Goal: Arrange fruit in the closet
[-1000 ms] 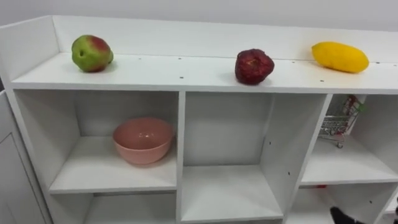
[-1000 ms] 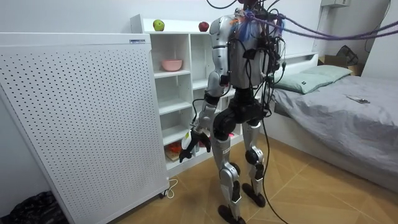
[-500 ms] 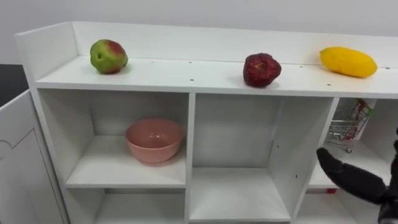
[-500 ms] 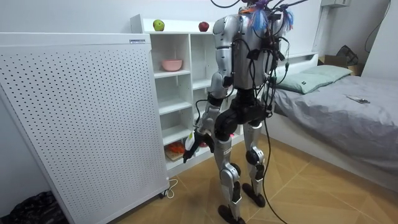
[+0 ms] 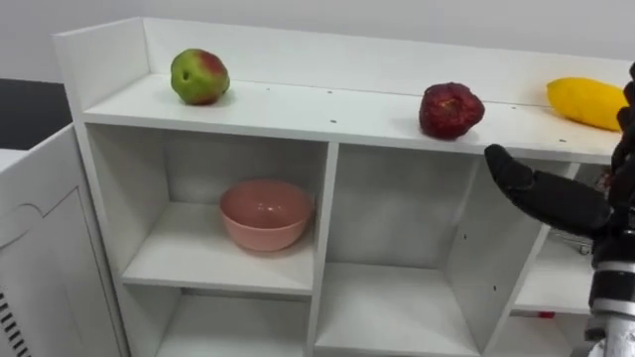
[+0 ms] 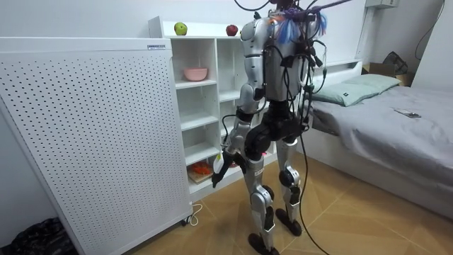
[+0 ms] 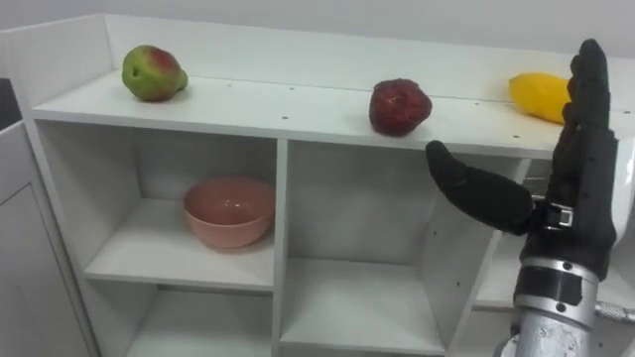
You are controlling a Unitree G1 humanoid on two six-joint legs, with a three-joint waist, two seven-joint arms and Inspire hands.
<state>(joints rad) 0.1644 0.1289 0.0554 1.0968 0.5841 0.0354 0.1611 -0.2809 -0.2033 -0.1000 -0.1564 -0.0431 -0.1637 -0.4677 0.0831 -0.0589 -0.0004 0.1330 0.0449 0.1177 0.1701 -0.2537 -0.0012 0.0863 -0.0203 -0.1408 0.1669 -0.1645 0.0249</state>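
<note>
You see three fruits sitting on top of the closet [image 7: 278, 104]: yellow mango [image 7: 536, 96] just behind the right hand [image 7: 580, 188], dark red fruit [image 7: 400, 106] left of it, green-red apple [image 7: 152, 73] far left.

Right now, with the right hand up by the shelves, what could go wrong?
The open right hand is raised in front of the yellow mango and dark red fruit, which lie loose on the white top shelf; a careless sweep might knock one off. The left hand hangs low by the lower shelves and might bump them in a turn.
</note>
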